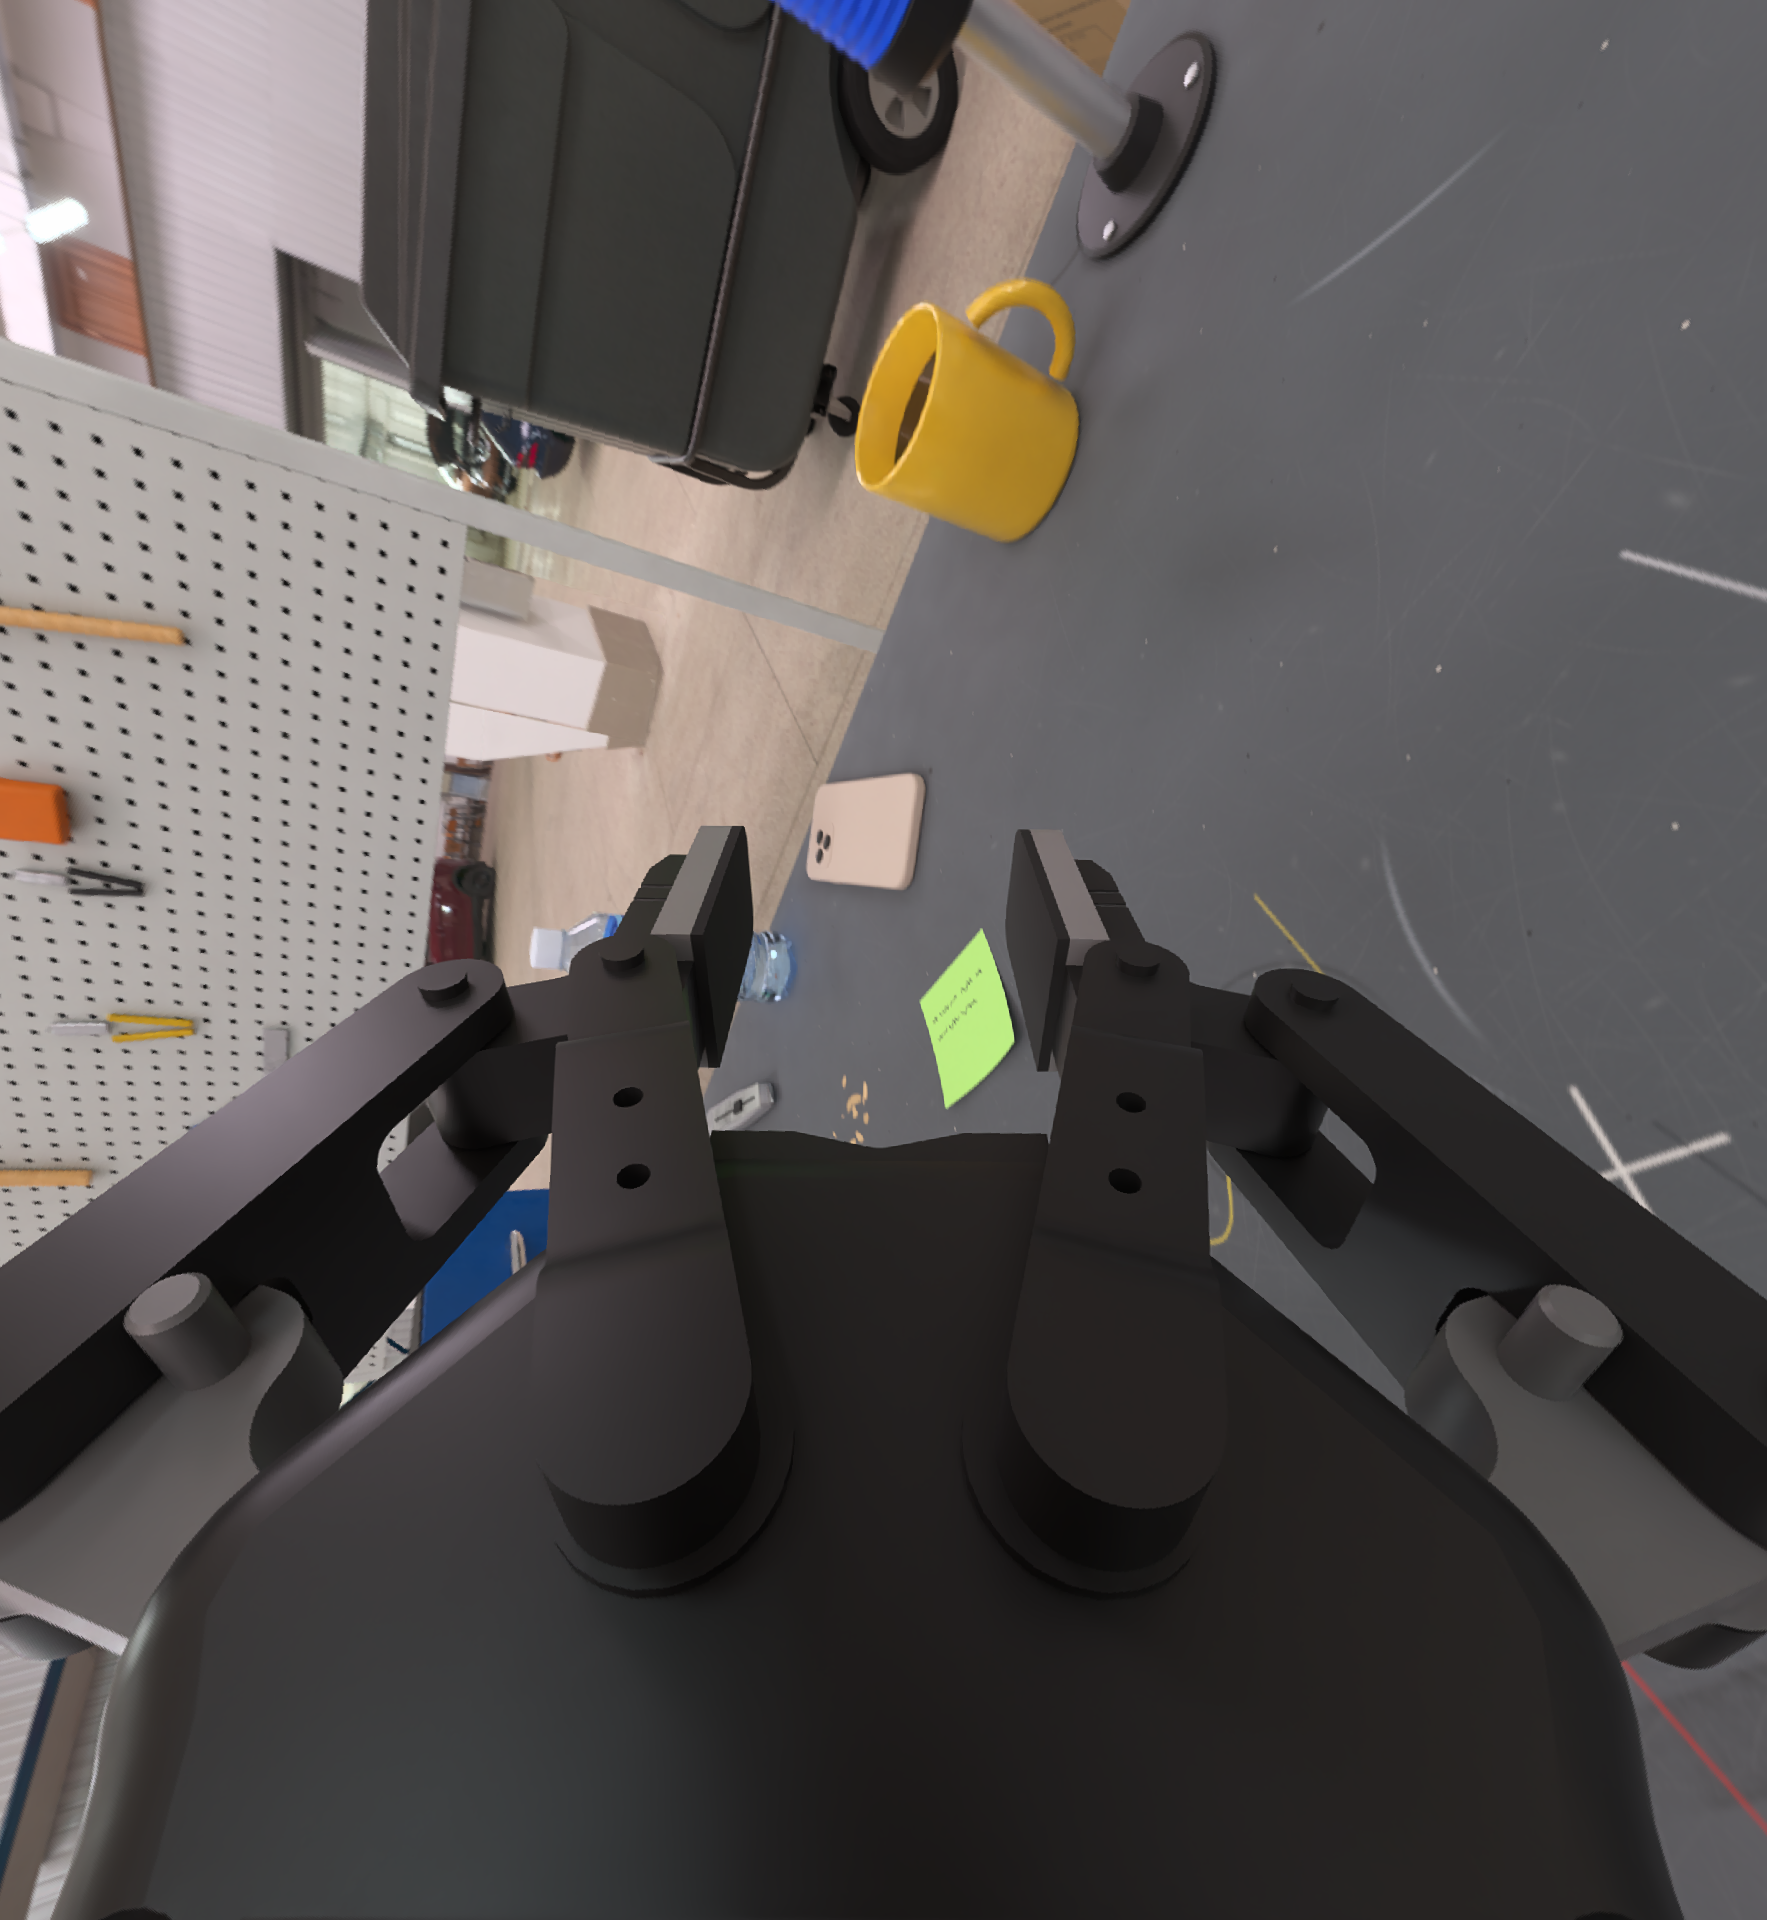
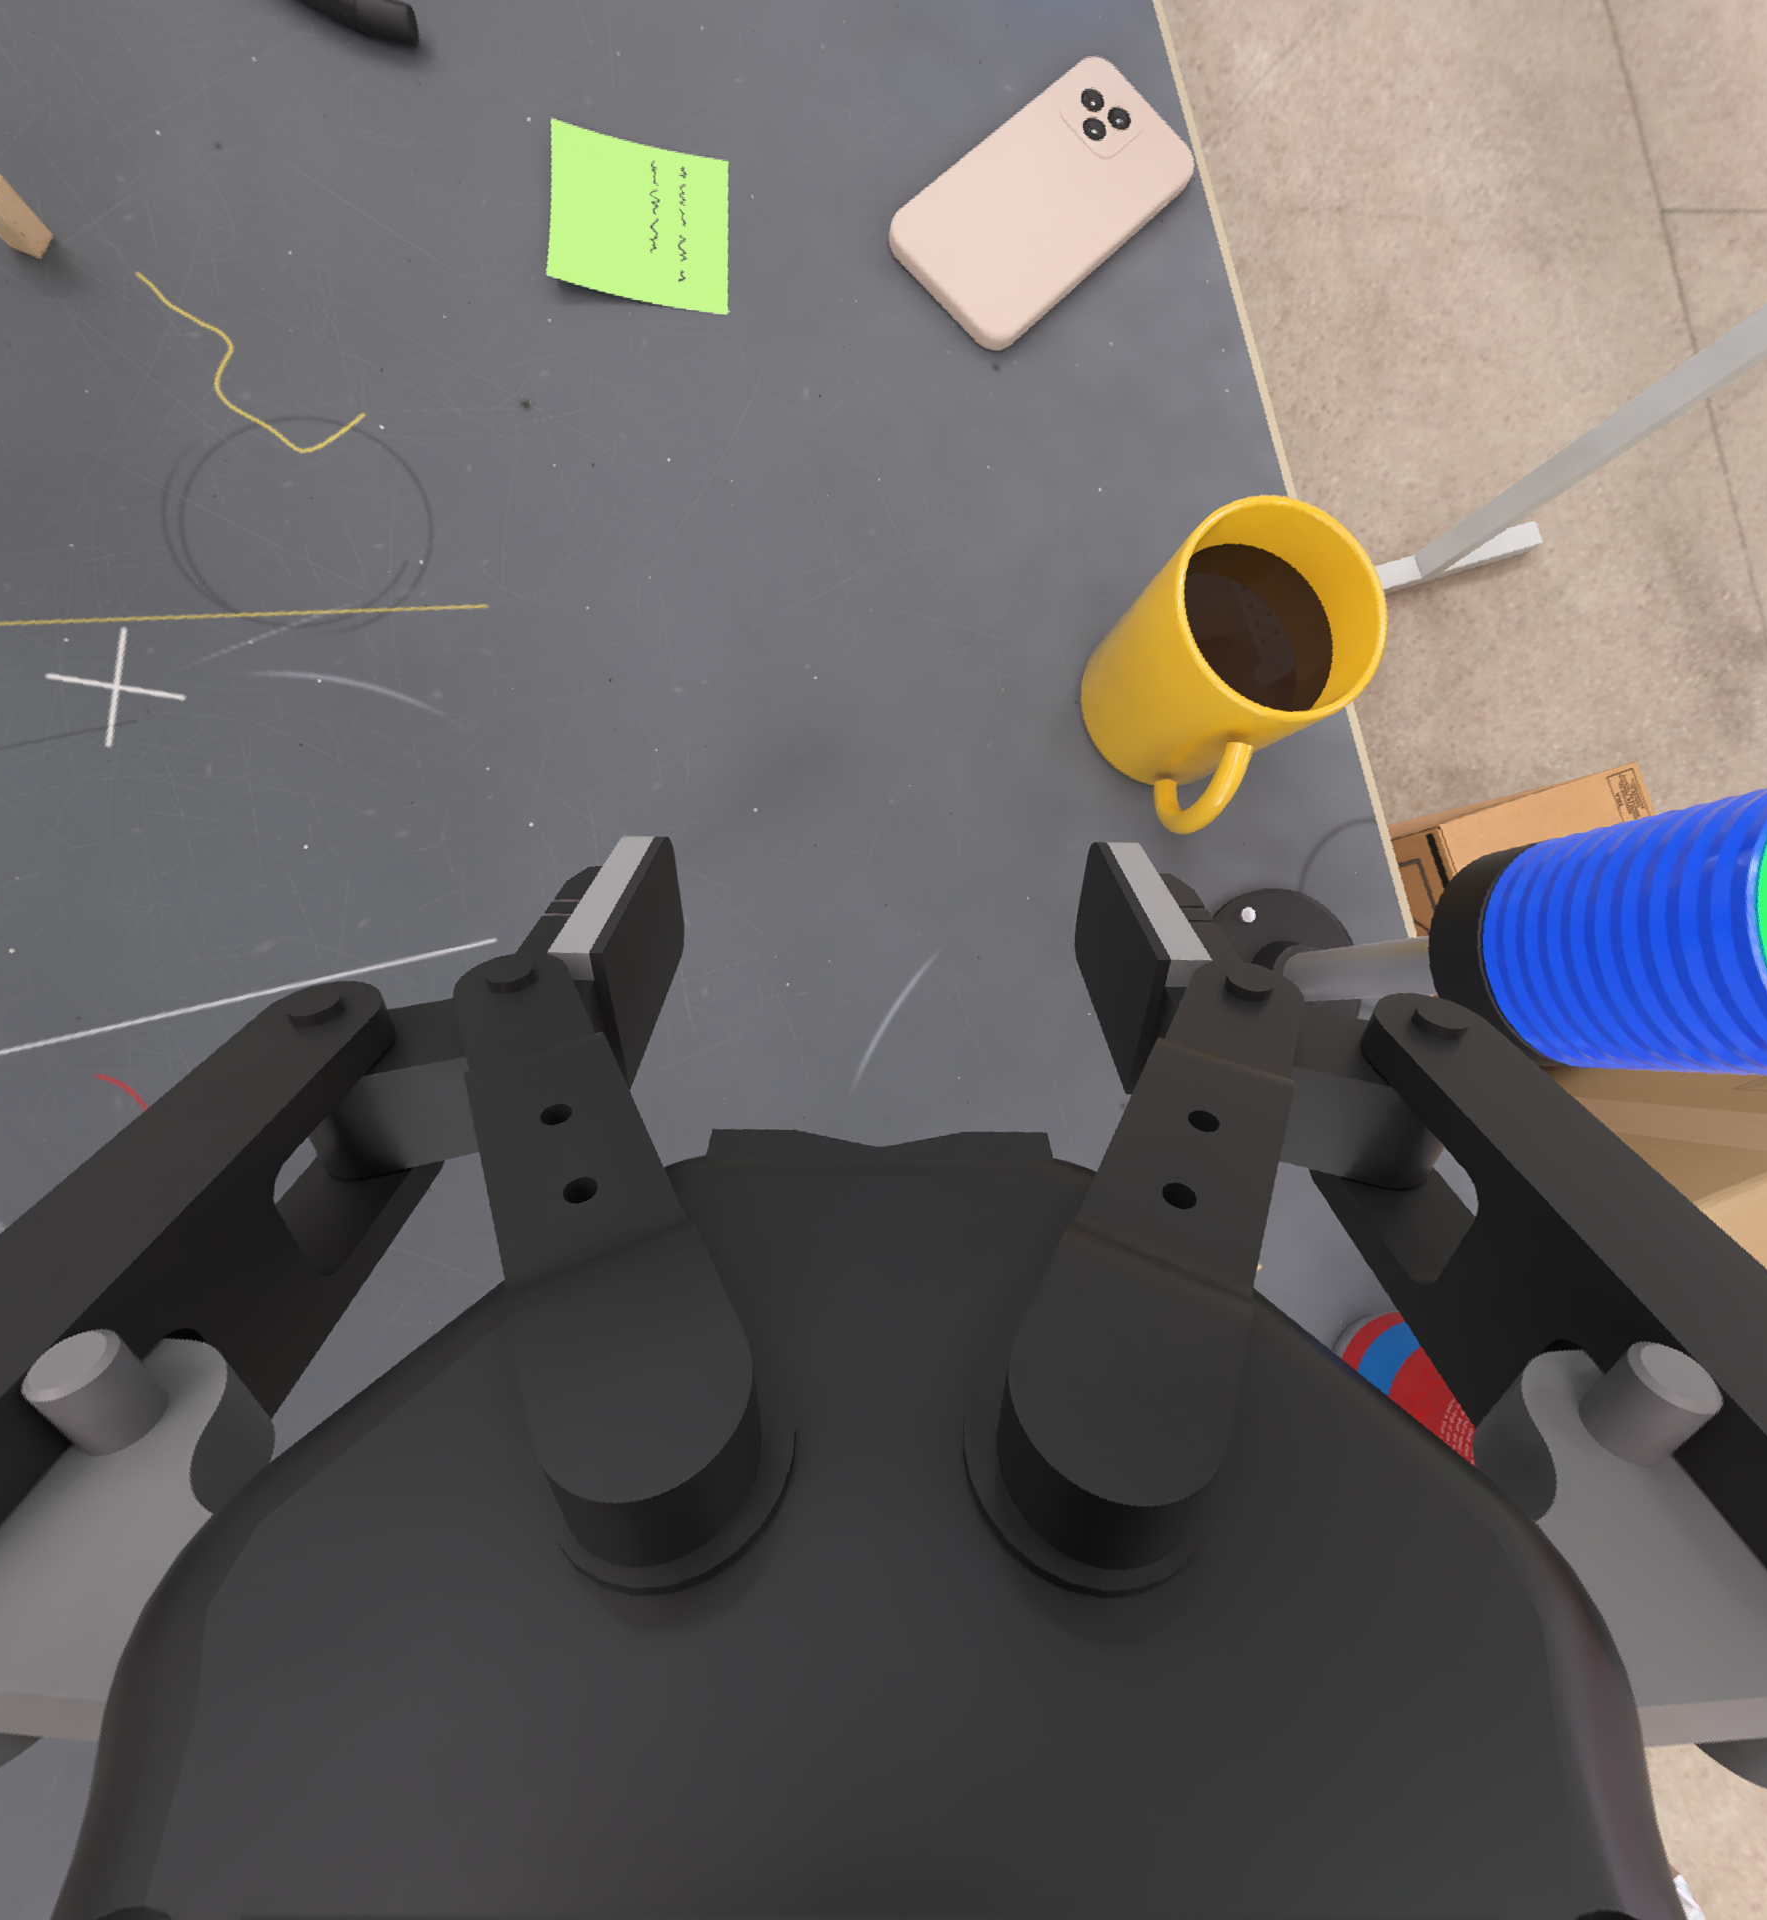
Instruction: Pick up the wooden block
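At the upper left of the right wrist frame stands the wooden block (image 2: 3, 208), a small pale plank on the grey table (image 2: 754, 499), well apart from both grippers. Expect it light and rigid (smooth-faced, probably); grip across its two broad faces. The right gripper (image 2: 879, 951) and left gripper (image 1: 879, 940) both gape wide, empty.

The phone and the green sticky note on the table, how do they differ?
The phone is a thick pale pink slab with rounded corners; the sticky note is a thin bright green paper square with one edge lifting. The phone shows a cluster of camera lenses, lying face down; the note bears handwriting. The phone lies at the table edge, the note farther in. Both lie flat, untouched.
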### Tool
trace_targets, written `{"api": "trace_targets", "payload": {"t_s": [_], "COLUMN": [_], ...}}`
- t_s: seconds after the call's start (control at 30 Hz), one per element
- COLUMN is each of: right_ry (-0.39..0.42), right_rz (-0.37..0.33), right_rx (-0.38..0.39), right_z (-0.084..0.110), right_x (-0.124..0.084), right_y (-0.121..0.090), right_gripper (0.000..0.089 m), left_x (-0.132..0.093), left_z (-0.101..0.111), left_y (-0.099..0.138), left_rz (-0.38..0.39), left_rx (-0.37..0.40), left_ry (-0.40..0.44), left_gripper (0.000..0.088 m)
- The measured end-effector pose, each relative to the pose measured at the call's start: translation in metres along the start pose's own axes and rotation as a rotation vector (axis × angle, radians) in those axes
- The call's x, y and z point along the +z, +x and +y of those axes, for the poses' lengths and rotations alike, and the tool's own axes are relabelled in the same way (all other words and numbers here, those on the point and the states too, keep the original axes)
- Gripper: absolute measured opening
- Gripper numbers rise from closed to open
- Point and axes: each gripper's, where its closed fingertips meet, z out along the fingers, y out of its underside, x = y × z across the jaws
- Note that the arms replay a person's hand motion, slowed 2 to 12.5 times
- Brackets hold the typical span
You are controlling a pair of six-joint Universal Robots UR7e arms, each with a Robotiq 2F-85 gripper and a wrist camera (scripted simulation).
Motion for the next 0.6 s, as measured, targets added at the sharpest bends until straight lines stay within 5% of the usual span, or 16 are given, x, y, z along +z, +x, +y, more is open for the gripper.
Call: {"api": "trace_targets", "payload": {"t_s": [0.6], "right_ry": [0.002], "right_rz": [0.000], "right_rx": [0.002], "right_z": [0.000], "right_x": [0.000], "right_y": [0.000], "right_gripper": [0.0674], "left_x": [-0.016], "left_z": [0.110], "left_y": [-0.003], "left_rz": [0.204], "left_rx": [-0.153], "left_ry": [-0.147], "left_gripper": [0.0373]}}
